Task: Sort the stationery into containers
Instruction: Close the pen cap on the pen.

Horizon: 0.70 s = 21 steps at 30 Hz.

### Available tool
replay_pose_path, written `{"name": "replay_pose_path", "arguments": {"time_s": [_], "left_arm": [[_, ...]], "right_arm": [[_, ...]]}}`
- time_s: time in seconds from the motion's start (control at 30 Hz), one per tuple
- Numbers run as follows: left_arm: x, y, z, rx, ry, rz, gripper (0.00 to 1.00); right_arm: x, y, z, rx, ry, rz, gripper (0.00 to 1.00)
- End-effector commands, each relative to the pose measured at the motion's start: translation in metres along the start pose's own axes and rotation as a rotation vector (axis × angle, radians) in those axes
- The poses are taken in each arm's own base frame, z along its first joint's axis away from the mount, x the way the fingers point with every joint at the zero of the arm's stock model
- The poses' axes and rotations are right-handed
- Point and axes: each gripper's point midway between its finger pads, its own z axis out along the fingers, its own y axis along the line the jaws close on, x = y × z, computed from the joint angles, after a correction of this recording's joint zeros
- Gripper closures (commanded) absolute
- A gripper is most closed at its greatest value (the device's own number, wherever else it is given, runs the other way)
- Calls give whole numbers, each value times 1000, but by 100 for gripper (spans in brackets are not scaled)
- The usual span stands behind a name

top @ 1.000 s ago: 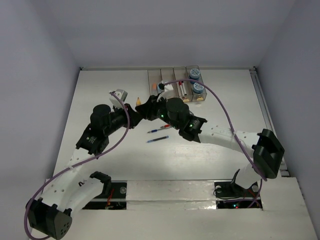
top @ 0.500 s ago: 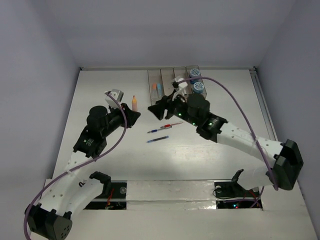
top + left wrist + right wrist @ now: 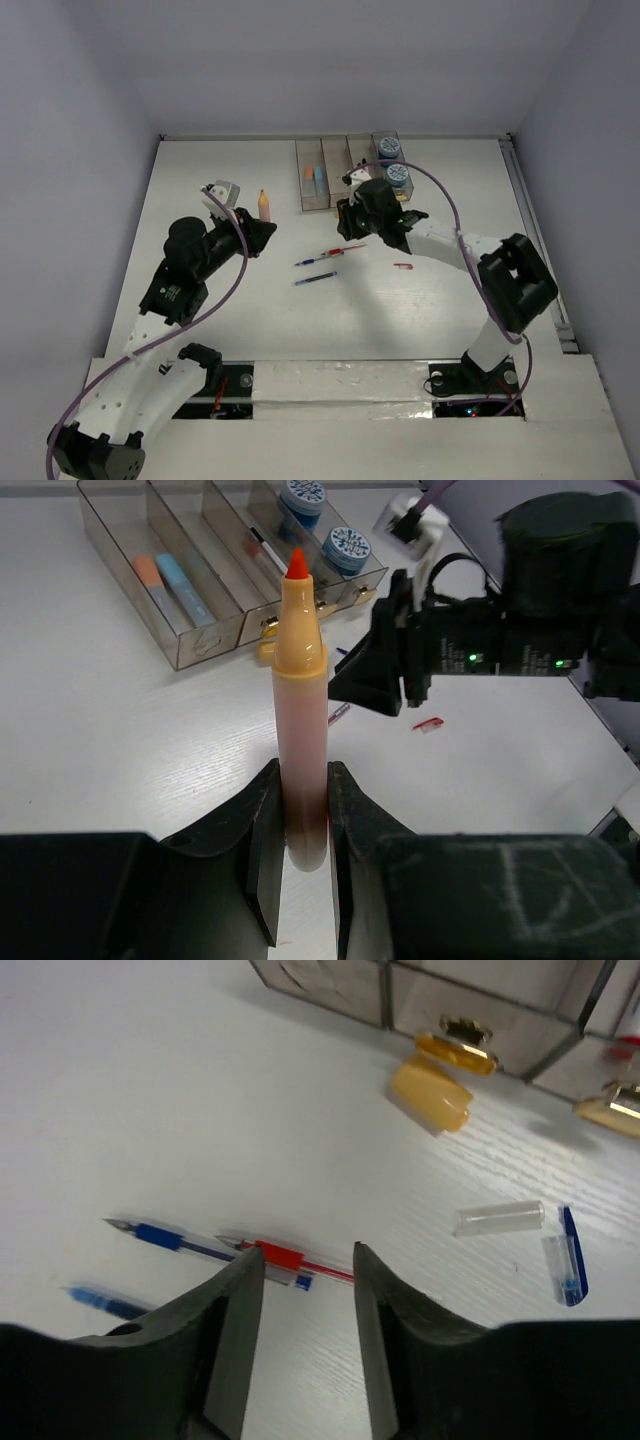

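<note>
left claw (image 3: 300,785) is clenching the orange marker (image 3: 300,680), tip poking out ahead of it. right claw (image 3: 303,1260) is hanging released, red pen (image 3: 278,1254) just under its gap.

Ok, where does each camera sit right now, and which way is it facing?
Top external: above and behind the bases, looking down on the table; left arm, right arm, bins at the far edge.
Left wrist: on the left arm, facing across to the bins and right arm; the left pincer clamps the marker.
Right wrist: on the right arm, looking down at the table; the open right pincer hangs over a red pen.
Shared: top and left wrist show marker and bins; top and right wrist, the red pen.
</note>
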Motion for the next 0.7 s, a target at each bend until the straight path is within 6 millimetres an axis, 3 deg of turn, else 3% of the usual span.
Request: {"name": "replay_pose_path", "arguments": {"time_s": [0.0,0.23,0.4,0.67], "left_arm": [[-16,-10,-4,44,-51,26,100],[-16,-13,-6,50,-52,33,100],[-14,-15,-5,50,-42,35,100],[-12,-17,-5,53,-37,38,100]], "right_arm": [[-25,-23,12,136,-49,-27,51],[-7,-58,51,347,-48,135,40],[-4,-60,74,373,-69,229,30],[-2,-67,97,408,-89,270,29]]}}
